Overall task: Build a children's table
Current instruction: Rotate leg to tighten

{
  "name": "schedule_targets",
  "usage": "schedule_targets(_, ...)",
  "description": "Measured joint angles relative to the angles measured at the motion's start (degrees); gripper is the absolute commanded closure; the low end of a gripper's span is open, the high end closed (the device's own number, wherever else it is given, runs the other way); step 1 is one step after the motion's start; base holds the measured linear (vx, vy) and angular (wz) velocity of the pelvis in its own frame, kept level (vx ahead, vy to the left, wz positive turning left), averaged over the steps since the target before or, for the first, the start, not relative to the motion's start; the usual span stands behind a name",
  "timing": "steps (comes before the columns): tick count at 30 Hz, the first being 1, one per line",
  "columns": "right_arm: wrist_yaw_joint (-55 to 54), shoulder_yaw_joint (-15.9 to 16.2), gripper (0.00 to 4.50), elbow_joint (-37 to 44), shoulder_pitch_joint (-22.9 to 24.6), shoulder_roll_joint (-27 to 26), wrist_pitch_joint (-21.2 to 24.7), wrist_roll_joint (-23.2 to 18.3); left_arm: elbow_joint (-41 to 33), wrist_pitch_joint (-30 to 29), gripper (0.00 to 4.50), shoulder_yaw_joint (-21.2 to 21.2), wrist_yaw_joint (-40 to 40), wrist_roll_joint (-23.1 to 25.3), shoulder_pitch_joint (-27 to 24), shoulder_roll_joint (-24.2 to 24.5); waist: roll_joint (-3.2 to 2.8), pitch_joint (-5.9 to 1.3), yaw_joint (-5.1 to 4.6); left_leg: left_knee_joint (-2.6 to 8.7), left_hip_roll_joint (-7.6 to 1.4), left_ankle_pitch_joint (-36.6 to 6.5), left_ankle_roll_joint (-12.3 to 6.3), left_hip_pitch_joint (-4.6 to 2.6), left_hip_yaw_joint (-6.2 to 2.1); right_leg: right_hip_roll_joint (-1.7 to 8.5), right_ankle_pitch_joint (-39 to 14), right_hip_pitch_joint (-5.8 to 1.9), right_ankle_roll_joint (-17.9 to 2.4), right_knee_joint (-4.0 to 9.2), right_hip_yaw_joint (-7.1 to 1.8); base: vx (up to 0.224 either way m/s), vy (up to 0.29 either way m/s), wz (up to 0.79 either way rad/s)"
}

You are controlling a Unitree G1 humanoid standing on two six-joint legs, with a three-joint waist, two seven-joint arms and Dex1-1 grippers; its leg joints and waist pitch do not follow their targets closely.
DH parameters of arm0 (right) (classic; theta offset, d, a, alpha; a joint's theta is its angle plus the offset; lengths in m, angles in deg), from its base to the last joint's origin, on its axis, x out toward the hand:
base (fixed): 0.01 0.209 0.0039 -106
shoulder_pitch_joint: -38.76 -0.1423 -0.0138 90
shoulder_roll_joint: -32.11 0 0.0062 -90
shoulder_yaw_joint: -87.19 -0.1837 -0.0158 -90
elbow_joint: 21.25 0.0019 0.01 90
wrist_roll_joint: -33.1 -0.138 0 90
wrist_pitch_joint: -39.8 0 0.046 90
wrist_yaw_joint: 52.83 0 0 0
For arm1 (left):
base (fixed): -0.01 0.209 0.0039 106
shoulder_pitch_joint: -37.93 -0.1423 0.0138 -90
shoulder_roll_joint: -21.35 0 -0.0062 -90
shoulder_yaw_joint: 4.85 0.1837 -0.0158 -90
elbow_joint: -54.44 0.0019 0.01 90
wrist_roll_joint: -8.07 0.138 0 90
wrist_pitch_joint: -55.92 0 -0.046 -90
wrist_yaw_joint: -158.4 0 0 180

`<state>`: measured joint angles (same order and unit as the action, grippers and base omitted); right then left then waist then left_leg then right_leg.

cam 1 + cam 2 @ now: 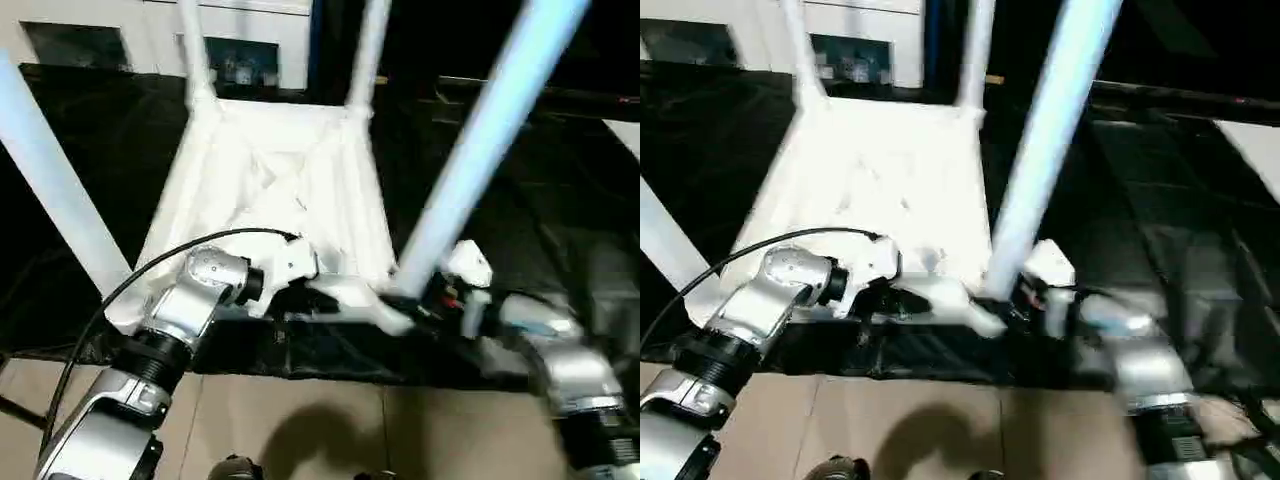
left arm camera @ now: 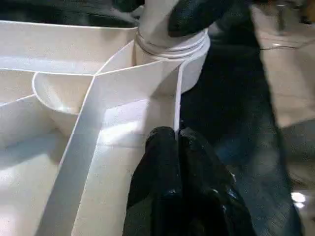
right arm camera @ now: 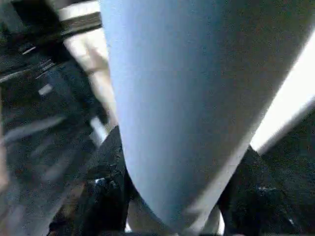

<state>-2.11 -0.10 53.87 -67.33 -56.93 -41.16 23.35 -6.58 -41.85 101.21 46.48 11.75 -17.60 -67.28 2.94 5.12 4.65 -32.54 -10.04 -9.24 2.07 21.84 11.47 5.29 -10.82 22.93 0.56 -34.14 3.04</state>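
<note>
The children's table lies upside down on a black cloth, its white ribbed top (image 1: pixel 280 170) facing up. Legs stand in the corner sockets: near left (image 1: pixel 50 190), far left (image 1: pixel 195 50), far right (image 1: pixel 368 50) and near right (image 1: pixel 480 140). My left gripper (image 2: pixel 177 135) is shut on the top's thin near rim, just beside the near-right socket (image 2: pixel 172 46). My right gripper (image 1: pixel 420 295) is closed around the base of the near-right leg (image 3: pixel 187 98), one black finger (image 3: pixel 106 177) on each side.
The black cloth (image 1: pixel 100 130) spreads well past the table on both sides. Tan floor (image 1: pixel 300 420) lies in front of it. A black cable (image 1: pixel 150 265) loops from my left forearm. White furniture (image 1: pixel 260 30) stands at the back.
</note>
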Motion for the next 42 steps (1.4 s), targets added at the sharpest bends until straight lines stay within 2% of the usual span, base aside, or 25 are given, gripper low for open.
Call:
schedule_targets(5, -12.95, -2.89, 2.58, 0.31, 0.44, -5.82, 0.35, 1.59, -3.25, -4.82, 4.5, -1.09, -7.95, 1.86, -0.98, -3.57, 0.04, 0.73, -1.26, 0.59, 0.12, 0.0, 0.0, 0.09, -0.23, 0.05, -0.04, -0.06, 0.04, 1.48, 0.37, -0.01, 0.003, -0.02)
schedule_targets(7, -18.29, -3.8, 2.58, 0.65, 0.26, -8.06, 0.56, 2.82, -4.88, -6.46, 4.5, -1.15, -11.05, 2.76, -1.82, -5.48, -0.14, 1.2, -1.6, 0.76, 0.14, -0.01, 0.0, 0.1, -0.3, 0.05, -0.05, -0.14, 0.03, 2.24, 0.53, 0.0, 0.0, 0.0)
schedule_targets(12, -30.88, -5.57, 2.58, 0.79, -0.38, -14.34, 0.89, 5.99, -9.5, -10.49, 4.5, -1.51, -17.91, 4.63, -4.56, -9.47, -0.6, 1.77, -2.68, 0.94, 0.31, -0.02, -0.01, 0.04, -0.5, 0.1, -0.08, -0.05, 0.04, 3.48, 0.68, 0.0, 0.0, 0.0)
schedule_targets(14, -31.84, -5.57, 2.58, 1.16, -0.32, -14.49, 0.89, 6.2, -10.52, -11.18, 4.5, -1.31, -18.67, 4.92, -5.05, -10.0, -0.84, 2.03, -2.79, 0.99, 0.42, -0.04, -0.03, -0.05, -0.63, 0.1, -0.09, -0.13, 0.06, 3.85, 0.69, 0.0, 0.0, 0.0)
schedule_targets(15, -31.93, -5.57, 2.03, 1.33, -0.32, -14.51, 0.89, 6.33, -10.84, -11.22, 4.5, -1.24, -18.74, 4.95, -5.11, -10.0, -0.95, 2.2, -2.8, 1.08, 0.59, -0.04, -0.03, -0.05, -0.88, 0.1, -0.1, -0.17, 0.07, 4.1, 0.71, 0.0, 0.0, 0.0)
schedule_targets(16, -31.93, -5.57, 1.89, 1.59, -0.28, -14.53, 0.89, 6.34, -11.16, -11.23, 4.5, -1.24, -18.75, 5.01, -5.22, -10.0, -1.0, 2.29, -2.79, 1.17, 0.73, -0.04, -0.03, -0.04, -1.04, 0.11, -0.14, -0.17, 0.1, 4.2, 0.69, 0.0, 0.0, 0.0)
schedule_targets(20, -31.75, -5.56, 1.77, 3.91, 0.82, -14.84, 1.64, 6.06, -12.4, -11.58, 4.5, -1.06, -18.45, 5.07, -5.48, -9.92, -1.16, 2.64, -2.75, 1.24, 0.96, -0.04, -0.03, -0.04, -1.21, 0.12, -0.19, -0.13, 0.13, 4.21, 0.52, 0.0, 0.0, 0.0)
schedule_targets(21, -30.8, -5.55, 1.46, 4.53, 0.97, -14.32, 2.07, 5.91, -12.62, -11.48, 4.5, -1.0, -18.09, 5.06, -5.48, -9.64, -1.16, 2.69, -2.73, 1.26, 0.96, -0.04, -0.03, -0.04, -1.21, 0.12, -0.19, -0.11, 0.13, 4.21, 0.52, 0.0, 0.0, 0.0)
schedule_targets(24, -27.31, -4.59, 1.27, 5.97, 1.48, -11.86, 3.15, 5.72, -13.21, -11.03, 4.5, -0.41, -16.92, 5.03, -5.41, -8.91, -1.22, 2.84, -2.66, 1.36, 0.97, -0.04, -0.03, -0.03, -1.21, 0.12, -0.19, -0.1, 0.12, 4.19, 0.48, 0.0, 0.0, 0.0)
schedule_targets(28, -19.55, -3.14, 1.27, 7.94, 1.82, -6.2, 4.5, 4.52, -13.36, -9.13, 4.5, 0.31, -13.34, 4.11, -4.73, -6.59, -1.36, 2.86, -2.48, 1.65, 0.99, -0.02, -0.03, 0.17, -1.1, 0.11, 0.06, -0.11, -0.19, 3.95, 0.41, 0.013, -0.005, 0.0)
schedule_targets(31, -15.1, -2.89, 1.27, 8.26, 2.12, -3.41, 4.7, 3.2, -13.21, -8.63, 4.5, 0.56, -10.81, 3.04, -4.5, -5.5, -1.29, 2.73, -2.1, 1.4, 0.95, 0.01, -0.05, 0.04, -0.79, 0.11, 1.63, 0.04, -1.02, 3.15, 0.06, 0.017, -0.017, 0.03)
schedule_targets(34, -10.1, -2.61, 1.27, 8.96, 2.48, -0.2, 4.89, 2.43, -13.16, -8.84, 4.5, 0.88, -8.67, 2.07, -4.05, -4.64, -1.47, 2.58, -1.37, 1.39, 0.39, 0.01, -0.02, -0.12, -0.1, 0.0, 1.95, 0.2, -0.96, 2.34, -0.09, 0.06, -0.063, 0.11)
schedule_targets(36, -8.25, -2.57, 1.27, 9.21, 2.6, 1.0, 5.1, 1.98, -13.64, -9.83, 4.5, 1.07, -7.92, 1.65, -4.03, -3.85, -1.61, 2.4, -0.97, 1.4, 0.1, 0.01, 0.0, -0.19, 0.02, -0.11, 1.7, 0.23, -0.57, 1.86, -0.03, 0.058, -0.061, 0.07)
schedule_targets(37, -7.3, -2.33, 1.17, 9.26, 2.59, 1.77, 5.24, 1.55, -13.97, -10.65, 4.06, 1.16, -7.69, 1.63, -3.96, -3.74, -1.69, 2.28, -0.84, 1.41, 0.02, 0.02, 0.0, -0.19, 0.02, -0.14, 1.59, 0.24, -0.5, 1.76, 0.05, 0.052, -0.05, 0.07)
schedule_targets(39, -5.2, -1.99, 1.17, 9.28, 2.56, 2.73, 5.38, 0.78, -14.03, -11.85, 3.95, 1.88, -7.31, 1.89, -3.31, -2.57, -1.77, 2.09, -0.75, 1.35, -0.1, 0.03, 0.0, -0.23, 0.02, -0.21, 1.26, 0.32, -0.61, 1.37, 0.15, 0.0, 0.0, 0.0)
schedule_targets(42, -3.94, -1.16, 1.17, 9.2, 2.5, 3.01, 5.11, 0.53, -13.98, -13.14, 3.77, 2.03, -7.5, 2.24, -3.17, -2.3, -1.92, 1.9, -1.12, 0.96, -0.19, 0.04, -0.02, -0.24, -0.02, -0.24, 0.9, 0.34, -0.62, 0.95, 0.14, 0.0, 0.0, 0.0)
